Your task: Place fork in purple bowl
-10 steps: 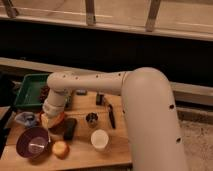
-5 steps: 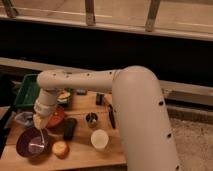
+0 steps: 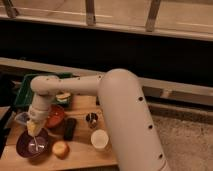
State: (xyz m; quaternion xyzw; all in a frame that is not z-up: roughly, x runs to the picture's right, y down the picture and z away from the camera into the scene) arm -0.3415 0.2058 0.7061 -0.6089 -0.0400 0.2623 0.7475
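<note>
Dark panelling and a pale ledge run behind the wooden surface (image 3: 80,155), which carries a green bin (image 3: 22,92) at its far left corner. Below that, at the near left, sits the purple bowl (image 3: 22,145), and the hand (image 3: 33,129) hangs right over its rim, pointing down; whether it is open or closed cannot be told. A thin silvery fork (image 3: 36,144) stands nearly upright beneath the hand, its lower end inside the bowl. Just right lies the red bowl (image 3: 56,116), then an orange fruit (image 3: 60,148) near the front edge, a dark block (image 3: 69,128), a small metal cup (image 3: 91,120) and a white cup (image 3: 99,139).
</note>
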